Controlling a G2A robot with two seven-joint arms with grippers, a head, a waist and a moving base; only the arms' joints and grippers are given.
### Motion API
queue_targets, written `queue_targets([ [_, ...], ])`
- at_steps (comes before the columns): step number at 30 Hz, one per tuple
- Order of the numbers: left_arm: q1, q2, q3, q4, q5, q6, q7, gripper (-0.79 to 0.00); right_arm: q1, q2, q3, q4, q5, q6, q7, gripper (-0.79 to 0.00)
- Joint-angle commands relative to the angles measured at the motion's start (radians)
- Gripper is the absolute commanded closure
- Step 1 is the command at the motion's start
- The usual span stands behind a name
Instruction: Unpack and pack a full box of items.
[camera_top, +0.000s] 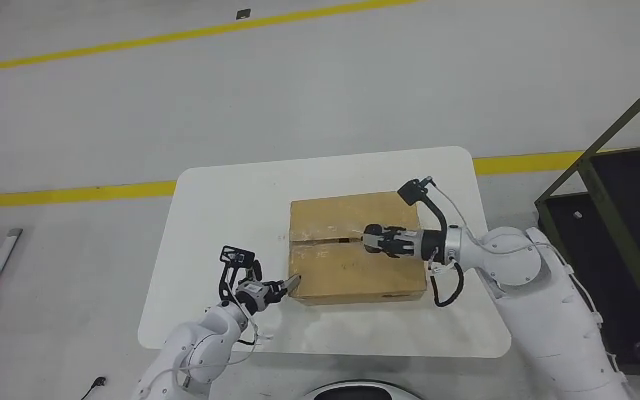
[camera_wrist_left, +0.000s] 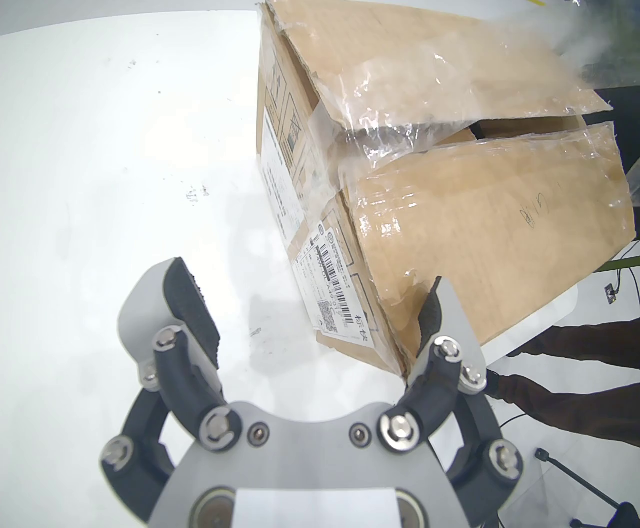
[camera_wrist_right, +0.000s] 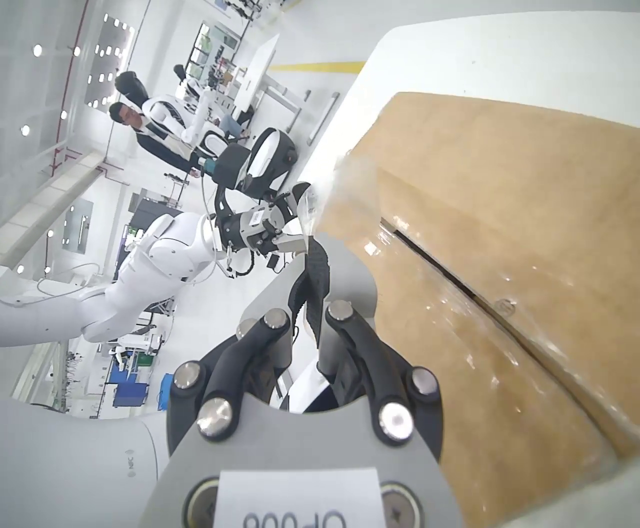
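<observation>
**Cardboard box on white table, one gripper at its corner, one on its lid**

Surroundings: white table (camera_top: 200, 230) on a grey floor crossed by yellow lines (camera_top: 200, 35). A dark metal frame (camera_top: 590, 195) stands off the table's right end. Crumpled clear tape (camera_wrist_left: 380, 125) runs along the lid seam and down one side, partly over printed labels (camera_wrist_left: 332, 295).

Item: box (camera_top: 330, 275), mid-table, top flaps down with a narrow dark gap (camera_wrist_right: 440, 265) between them.

Claws: the left gripper (camera_wrist_left: 310, 280) is spread wide and holds nothing. It sits at the box's near left corner, one finger (camera_wrist_left: 442, 320) at the corner edge and the other over bare table. The right gripper (camera_wrist_right: 315, 260) has its fingers pressed together and lies over the seam at mid-lid.

Not determinable: the box contents, and whether tape is pinched in the right gripper.
</observation>
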Motion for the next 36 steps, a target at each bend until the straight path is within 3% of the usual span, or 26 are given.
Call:
queue_targets([
  [1,0.001,0.0,0.0,-0.002,0.0,0.0,-0.001,-0.785,-0.006,0.004,0.006,0.001,-0.012,0.006,0.017,0.0],
  [25,0.01,0.002,0.005,-0.022,0.001,0.001,0.002,-0.785,-0.028,0.017,0.05,-0.018,-0.02,0.002,0.003,0.0],
  [36,0.01,0.002,0.005,-0.022,0.001,0.001,0.002,-0.785,0.008,0.017,0.05,-0.001,0.183,0.209,0.088,0.0],
])
